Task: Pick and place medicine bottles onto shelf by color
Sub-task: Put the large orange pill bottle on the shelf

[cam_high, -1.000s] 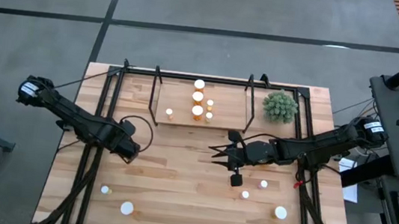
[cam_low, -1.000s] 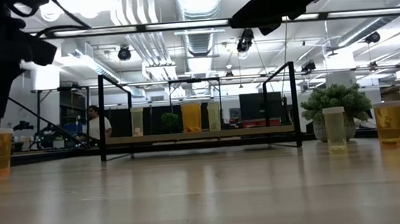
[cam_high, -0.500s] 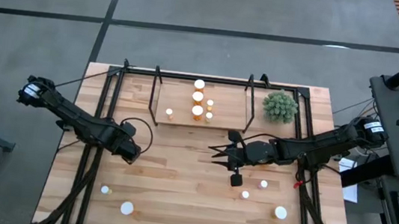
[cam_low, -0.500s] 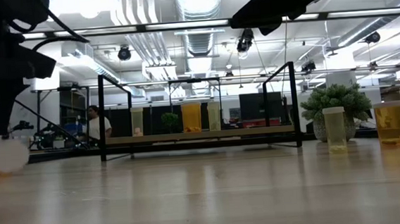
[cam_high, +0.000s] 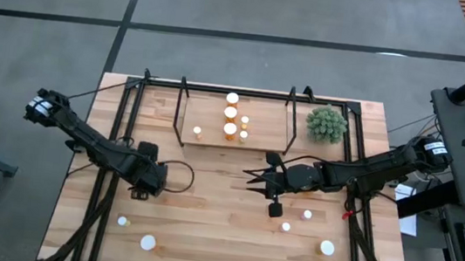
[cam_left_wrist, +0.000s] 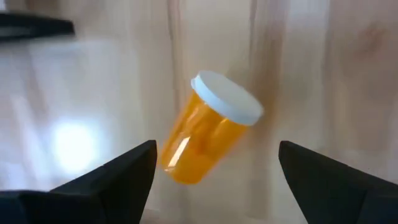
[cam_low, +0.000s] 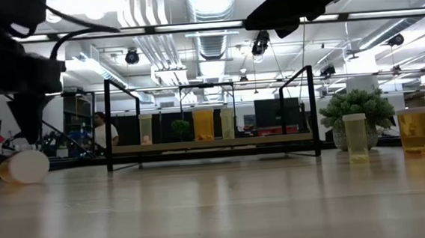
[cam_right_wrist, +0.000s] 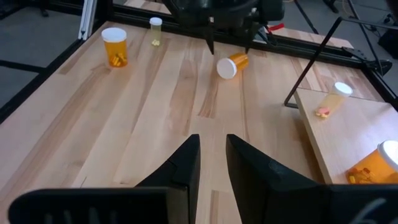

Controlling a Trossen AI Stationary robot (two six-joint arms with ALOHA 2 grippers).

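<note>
An orange bottle (cam_left_wrist: 211, 127) with a white cap lies tipped on its side on the counter (cam_high: 205, 215), at the left side and well short of the shelf (cam_high: 232, 135). The left claw (cam_left_wrist: 211, 171) hangs right over it, released, fingers spread wide to either side and touching nothing.

The risk is plain: a bottle lying down is round and free to roll. If one finger meets it before the other, it will likely skid or roll out of the gap, perhaps toward the counter's edge. Its slant between the fingers makes that more likely; closing across cap and base together could pinch it crooked. Even gripped, it would then be carried sideways and need turning upright before it can stand among the bottles already on the shelf.

The right claw (cam_right_wrist: 212, 158) waits clenched and empty near the middle of the counter.
</note>
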